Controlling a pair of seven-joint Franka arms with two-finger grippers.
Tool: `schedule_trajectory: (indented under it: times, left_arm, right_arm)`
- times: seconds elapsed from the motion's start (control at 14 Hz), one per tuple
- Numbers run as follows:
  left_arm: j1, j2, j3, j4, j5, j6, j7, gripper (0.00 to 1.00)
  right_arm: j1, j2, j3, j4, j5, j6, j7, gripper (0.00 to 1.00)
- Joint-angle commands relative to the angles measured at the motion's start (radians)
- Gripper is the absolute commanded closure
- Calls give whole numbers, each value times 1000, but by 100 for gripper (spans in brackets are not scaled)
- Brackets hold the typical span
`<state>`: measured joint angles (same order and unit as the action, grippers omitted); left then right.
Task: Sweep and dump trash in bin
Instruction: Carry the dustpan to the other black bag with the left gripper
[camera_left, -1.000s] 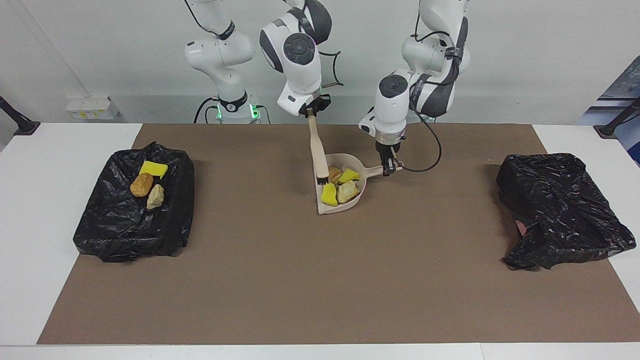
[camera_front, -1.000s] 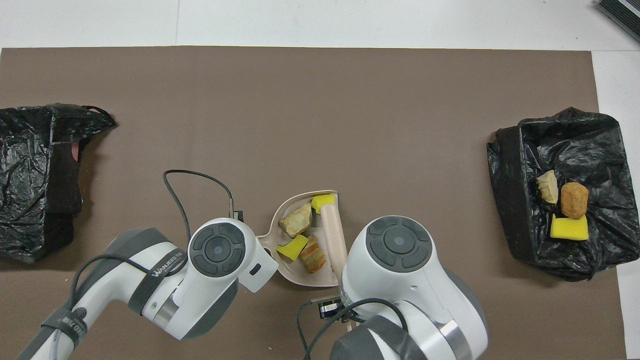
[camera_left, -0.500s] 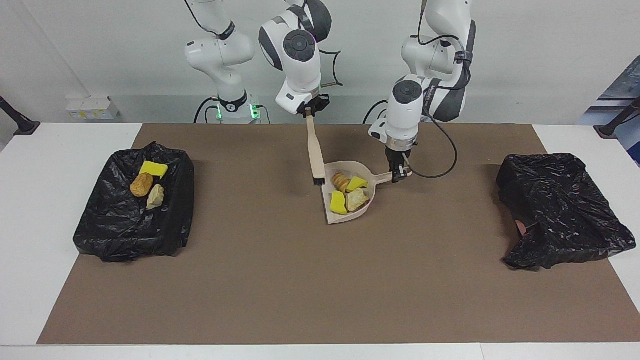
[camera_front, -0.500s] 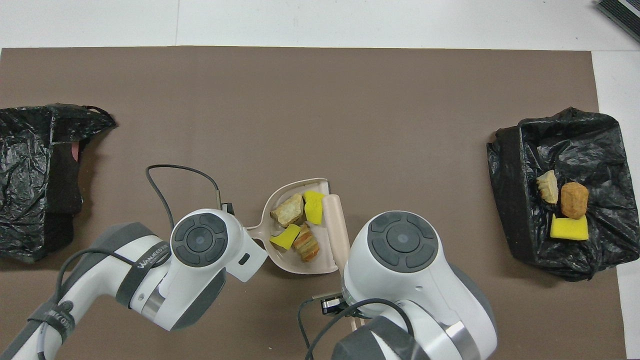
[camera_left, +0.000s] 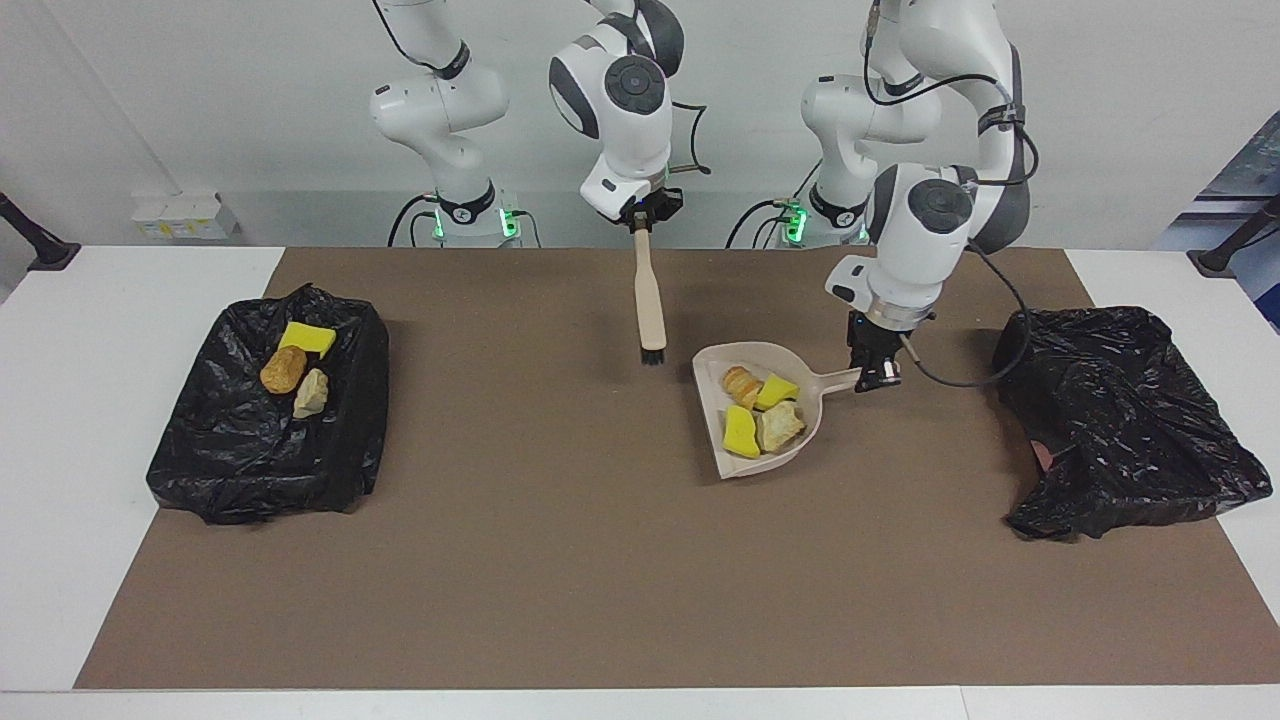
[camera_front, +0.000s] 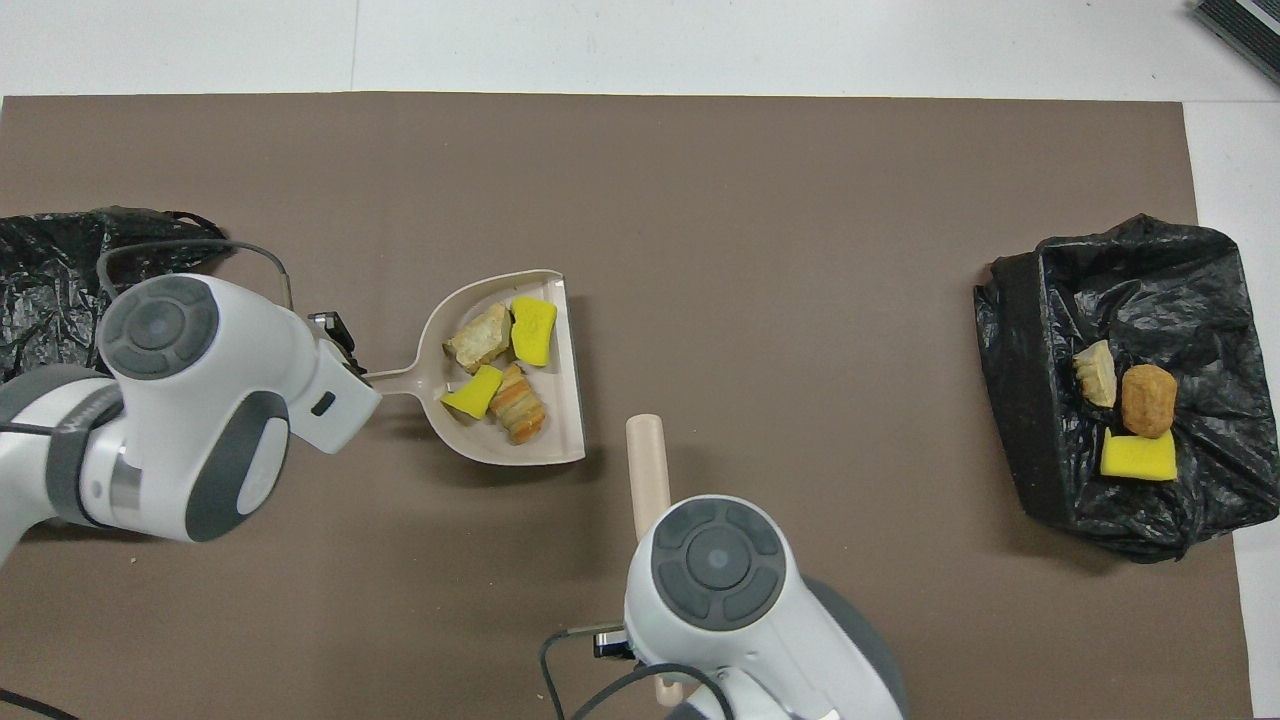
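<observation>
Facing camera: high, looking toward robots. Overhead camera: above robots, steeply down. Both share the mat (camera_left: 560, 560) (camera_front: 760, 220), edge to edge.

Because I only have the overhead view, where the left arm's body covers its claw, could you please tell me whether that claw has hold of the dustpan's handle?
Observer: Yes. In the facing view the left claw is shut on the end of the handle of the dustpan.
Operator: Thank you. How does the right arm carry the brush?
Observer: The right claw grips the top of the brush, which hangs with its black bristles down, apart from the dustpan.
Operator: And the bin at the left arm's end, which my view cuts off?
Observer: That bin shows whole there, its black liner crumpled and slumped.
</observation>
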<state>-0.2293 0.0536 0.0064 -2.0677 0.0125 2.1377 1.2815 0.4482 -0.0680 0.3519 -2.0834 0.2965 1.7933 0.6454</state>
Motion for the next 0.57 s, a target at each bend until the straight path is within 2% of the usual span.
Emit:
schedule_trajectory:
  times: [0.0, 0.21, 0.36, 0.5]
  left_arm:
    - [92, 32, -9, 119, -60, -70, 105, 100]
    - [186, 51, -9, 217, -120, -172, 222, 100]
    - [255, 57, -8, 268, -175, -241, 301, 100]
    - [338, 54, -9, 274, -207, -286, 393, 100]
  right_arm:
    - [87, 52, 4, -10, 13, 107, 98, 100]
    - [199, 141, 2, -14, 9, 233, 212, 100]
    - [227, 140, 4, -56, 7, 293, 249, 100]
    - [239, 128, 4, -96, 7, 325, 249, 100]
